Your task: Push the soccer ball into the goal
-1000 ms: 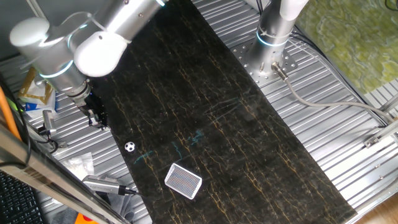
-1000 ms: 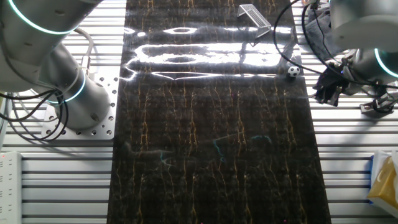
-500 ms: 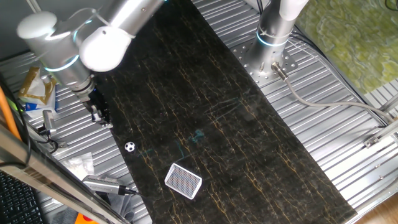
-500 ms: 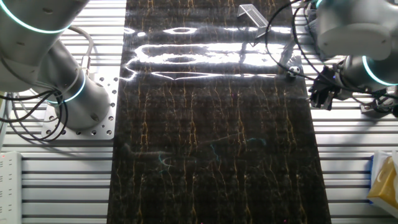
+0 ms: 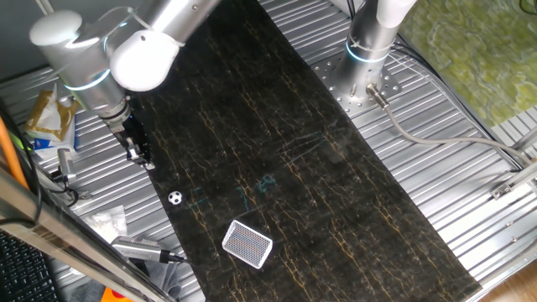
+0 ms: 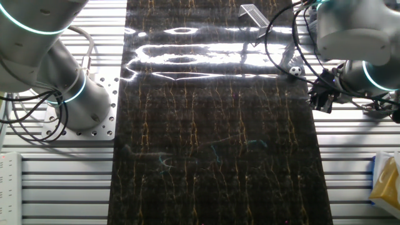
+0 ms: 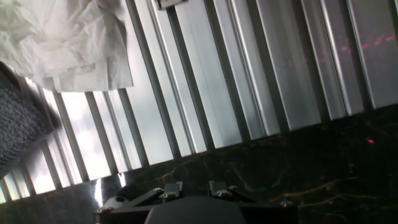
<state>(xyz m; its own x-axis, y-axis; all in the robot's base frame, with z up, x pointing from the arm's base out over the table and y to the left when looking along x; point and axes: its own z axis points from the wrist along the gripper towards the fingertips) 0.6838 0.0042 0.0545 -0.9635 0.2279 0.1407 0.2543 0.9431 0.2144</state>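
- Gripper (image 5: 144,159) hangs at the dark worktop's (image 5: 319,193) edge; whether its fingers are spread, I cannot tell.
- Ball (image 5: 175,198) lies near it, apart.
- Goal (image 5: 247,244) sits beyond the ball.

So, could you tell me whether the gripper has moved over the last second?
Yes. The gripper has shifted sideways, from the slatted table onto the edge of the dark mat; the ball itself has stayed put.
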